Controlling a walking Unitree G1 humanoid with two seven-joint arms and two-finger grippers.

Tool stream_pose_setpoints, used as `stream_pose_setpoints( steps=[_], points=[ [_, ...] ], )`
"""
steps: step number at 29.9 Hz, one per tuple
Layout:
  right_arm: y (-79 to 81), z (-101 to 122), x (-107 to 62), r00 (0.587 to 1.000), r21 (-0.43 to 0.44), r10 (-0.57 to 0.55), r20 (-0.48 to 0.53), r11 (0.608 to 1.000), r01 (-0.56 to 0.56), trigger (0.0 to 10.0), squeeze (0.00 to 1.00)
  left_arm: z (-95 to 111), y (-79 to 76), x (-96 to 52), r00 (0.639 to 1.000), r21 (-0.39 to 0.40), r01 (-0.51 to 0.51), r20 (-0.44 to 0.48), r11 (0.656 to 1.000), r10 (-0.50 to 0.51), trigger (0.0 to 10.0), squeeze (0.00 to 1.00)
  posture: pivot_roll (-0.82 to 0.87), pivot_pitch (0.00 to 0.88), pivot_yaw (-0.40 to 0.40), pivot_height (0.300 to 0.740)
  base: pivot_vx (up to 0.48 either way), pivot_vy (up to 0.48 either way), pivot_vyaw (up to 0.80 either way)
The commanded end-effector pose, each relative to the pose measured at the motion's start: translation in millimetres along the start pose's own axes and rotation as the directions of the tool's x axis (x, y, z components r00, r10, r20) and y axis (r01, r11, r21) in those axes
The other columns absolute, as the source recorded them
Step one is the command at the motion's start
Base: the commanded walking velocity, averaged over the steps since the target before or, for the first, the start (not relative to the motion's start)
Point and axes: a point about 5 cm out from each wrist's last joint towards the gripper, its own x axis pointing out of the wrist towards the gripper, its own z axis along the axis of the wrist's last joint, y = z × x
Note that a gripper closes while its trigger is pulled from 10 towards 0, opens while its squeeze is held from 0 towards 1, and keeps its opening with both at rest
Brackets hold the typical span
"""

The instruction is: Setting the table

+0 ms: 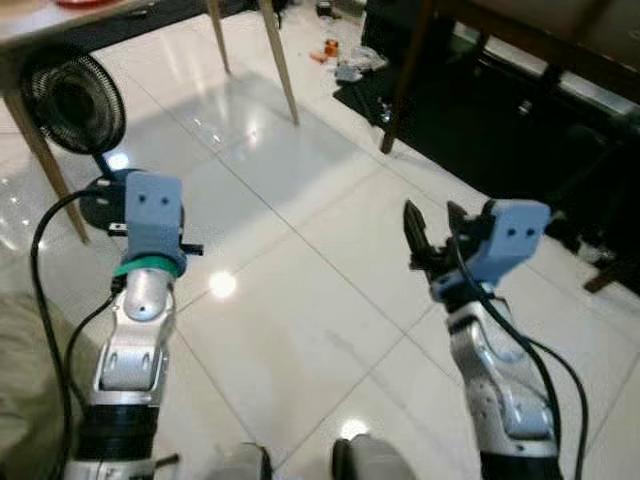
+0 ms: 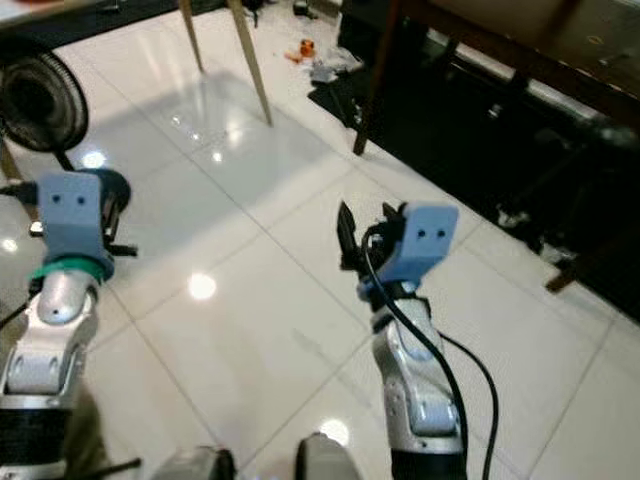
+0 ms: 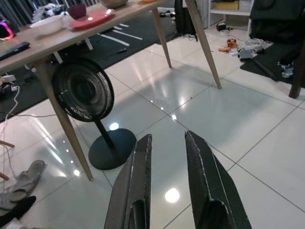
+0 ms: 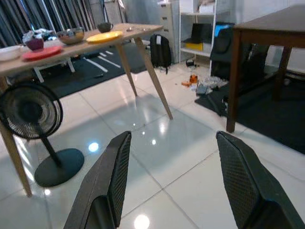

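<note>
The 2 arms are raised over a glossy white tile floor [image 1: 300, 300], nearest the camera. The right gripper [image 4: 171, 181] holds nothing, its 2 fingers spread wide apart. The left gripper [image 3: 167, 186] also holds nothing, its fingers parted by a narrow gap. In the left eye view the right gripper [image 1: 432, 235] hangs above bare tiles to the right, and a black cable runs along each arm.

Open tile stretches ahead between 2 tables. On the left stands a light wooden table [image 4: 71, 45] on slanted legs, with floor showing between the legs. On the right stands a dark wooden table [image 4: 271, 24] above a black mat [image 4: 267, 119], its nearest leg at the mat's edge.

A black fan [image 3: 83, 90] on a round base stands just beside the near leg of the light table, partly under its edge. A pair of grey slippers [image 3: 21, 181] lies on the tiles near that leg.

The light table carries the tableware: a red plate [image 4: 40, 52] and a white bowl [image 3: 47, 24] toward the near end, a metal bowl [image 4: 70, 35] beside the red plate, then a yellow plate [image 4: 105, 36] and a small dark cup [image 4: 105, 26] toward the far end.

Small clutter [image 4: 198, 86] lies on the floor at the mat's far edge, with shelves [image 4: 202, 28] and a black backpack [image 4: 159, 50] behind.
</note>
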Motion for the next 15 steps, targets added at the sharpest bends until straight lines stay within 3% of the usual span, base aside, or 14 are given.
stream_pose_setpoints(
  steps=[1,15],
  points=[
    [2.7,-3.5,-0.4,1.000,0.003,0.006,-0.011,1.000,-0.006,10.0,0.00,-4.8,2.8,-0.8,1.000,0.008,-0.014,-0.015,1.000,0.014,10.0,0.00,0.02,0.015,0.002,0.740,0.454,0.000,0.00],
    [5.1,-3.1,2.9,1.000,-0.012,0.024,-0.005,1.000,-0.024,10.0,0.00,-3.8,1.6,-0.1,1.000,0.005,-0.013,-0.009,1.000,0.013,10.0,0.00,0.02,0.012,0.001,0.740,0.453,0.000,0.74]
  ],
)
